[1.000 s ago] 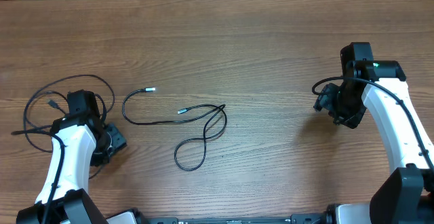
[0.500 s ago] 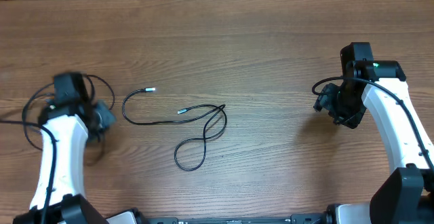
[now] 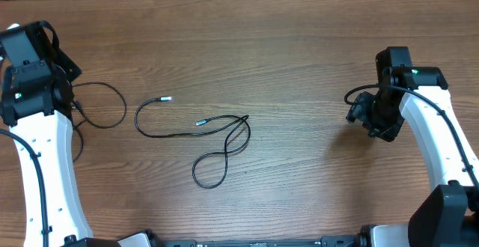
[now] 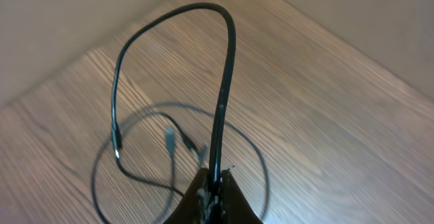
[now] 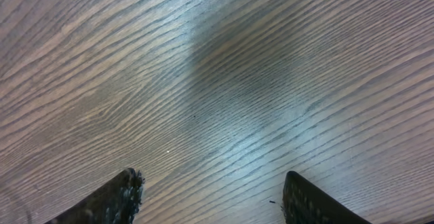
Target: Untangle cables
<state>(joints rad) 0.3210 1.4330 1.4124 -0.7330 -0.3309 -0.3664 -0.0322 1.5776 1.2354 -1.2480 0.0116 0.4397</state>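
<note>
Your left gripper (image 4: pixel 213 183) is clamped shut on one cable (image 4: pixel 227 61) at the table's (image 3: pixel 299 37) left edge. It arches up from the grip with its plug end hanging down, and the rest is partly hidden by the left arm (image 3: pixel 45 150). The second cable (image 3: pixel 179 132) lies mid-table, long axis left-right, silver tips pointing right, well apart from both grippers; the right gripper (image 5: pixel 213 200) is partly open and empty near the right edge.
</note>
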